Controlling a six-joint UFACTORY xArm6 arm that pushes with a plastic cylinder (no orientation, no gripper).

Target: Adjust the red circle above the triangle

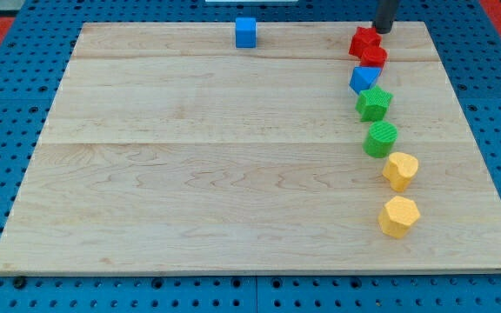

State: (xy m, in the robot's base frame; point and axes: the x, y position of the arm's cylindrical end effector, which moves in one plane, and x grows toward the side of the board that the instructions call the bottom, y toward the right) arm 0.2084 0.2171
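A red circle block sits at the view's upper right, touching a red star block just above it. Right below the red circle is a blue triangle block, touching it. My tip is at the view's top right, just above and to the right of the red star, close to it. The rod runs up out of the view.
A green star block, a green round block, a yellow heart block and a yellow hexagon block run down the right side. A blue cube stands at the top middle. The wooden board lies on a blue pegboard.
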